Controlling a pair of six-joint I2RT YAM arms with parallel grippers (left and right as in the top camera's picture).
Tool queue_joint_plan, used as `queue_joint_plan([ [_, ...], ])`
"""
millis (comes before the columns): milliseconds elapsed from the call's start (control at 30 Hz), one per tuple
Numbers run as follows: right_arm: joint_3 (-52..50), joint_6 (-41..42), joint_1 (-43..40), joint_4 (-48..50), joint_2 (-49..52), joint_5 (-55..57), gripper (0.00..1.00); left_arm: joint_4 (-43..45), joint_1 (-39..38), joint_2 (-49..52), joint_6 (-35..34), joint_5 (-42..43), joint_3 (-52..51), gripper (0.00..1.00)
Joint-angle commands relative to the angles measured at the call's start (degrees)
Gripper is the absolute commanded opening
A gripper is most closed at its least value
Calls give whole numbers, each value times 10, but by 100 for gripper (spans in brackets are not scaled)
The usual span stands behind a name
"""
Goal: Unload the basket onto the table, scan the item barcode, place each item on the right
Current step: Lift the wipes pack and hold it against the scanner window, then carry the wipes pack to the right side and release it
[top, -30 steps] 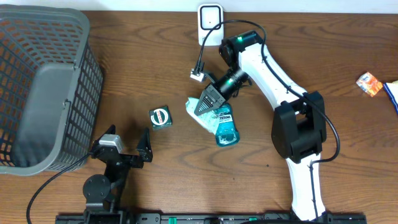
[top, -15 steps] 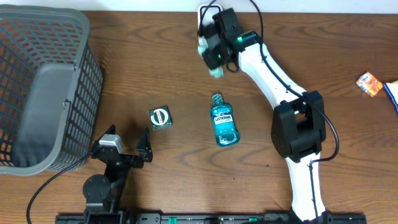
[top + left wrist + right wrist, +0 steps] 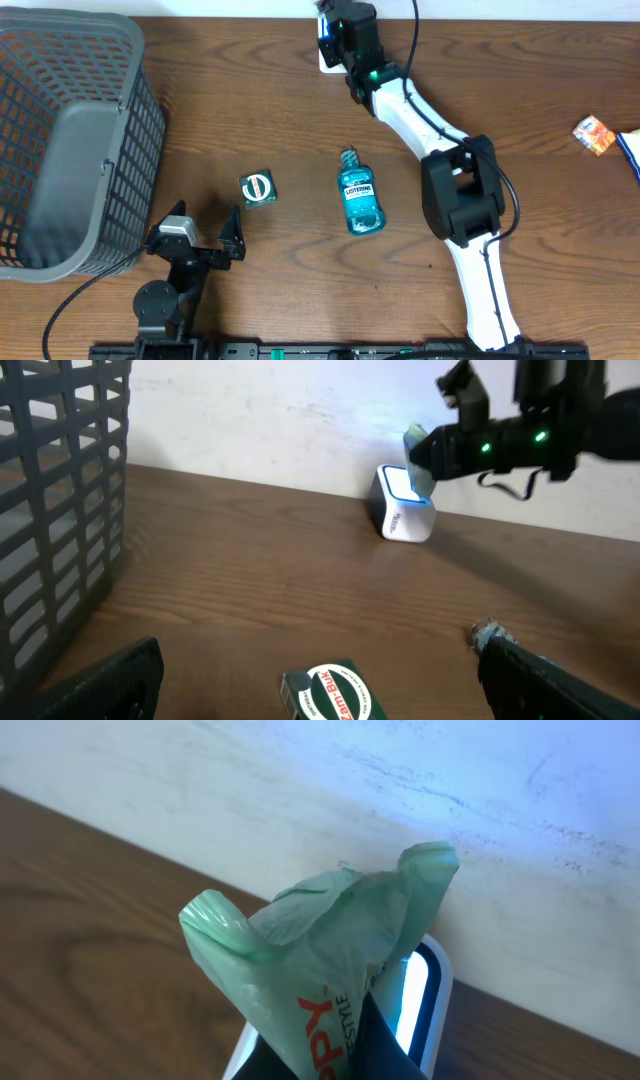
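Since a moment ago, our right gripper [image 3: 338, 30] has swung from the middle of the table to the far edge, carrying the green packet [image 3: 318, 945]. We keep it pinched shut on the packet's middle, so the packet hangs right by the lit scanner [image 3: 420, 995], presumably to show it the barcode. Our left gripper [image 3: 205, 235] sits spread wide and empty at the near left, out of the way. A mouthwash bottle [image 3: 361, 200] and a small box [image 3: 257, 188] lie mid-table.
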Motion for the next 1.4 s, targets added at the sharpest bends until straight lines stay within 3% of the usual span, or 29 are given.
queue_joint_plan([
  [0, 8, -11, -2, 34, 13, 43, 1, -19, 2, -4, 6, 7, -10, 98],
  [200, 37, -12, -2, 0, 12, 91, 1, -19, 2, -4, 6, 7, -10, 98],
  [367, 54, 5, -17, -122, -19, 220, 1, -19, 2, -4, 6, 7, -10, 98],
  [600, 53, 15, -102, -287, -50, 372, 1, -19, 2, -4, 6, 7, -10, 98],
  [767, 39, 13, -211, -351, -49, 367, 1, -19, 2, -4, 6, 7, -10, 98],
  [1000, 30, 13, -338, -366, -49, 257, 6, -19, 2, -4, 6, 7, -10, 98],
  [1067, 30, 14, -360, -366, -49, 235, 13, -19, 2, -4, 6, 7, -10, 98],
  [1100, 30, 24, -369, -366, -49, 231, 24, -19, 2, -4, 6, 7, -10, 98],
  [1200, 33, 68, -379, -385, -56, 231, 64, -19, 2, -4, 6, 7, -10, 98],
  [1233, 35, 84, -379, -400, -66, 231, 88, -19, 2, -4, 6, 7, -10, 98],
  [1267, 35, 91, -376, -411, -78, 224, 99, -19, 2, -4, 6, 7, -10, 98],
  [1367, 35, 96, -365, -446, -116, 172, 99, -19, 2, -4, 6, 7, -10, 98],
])
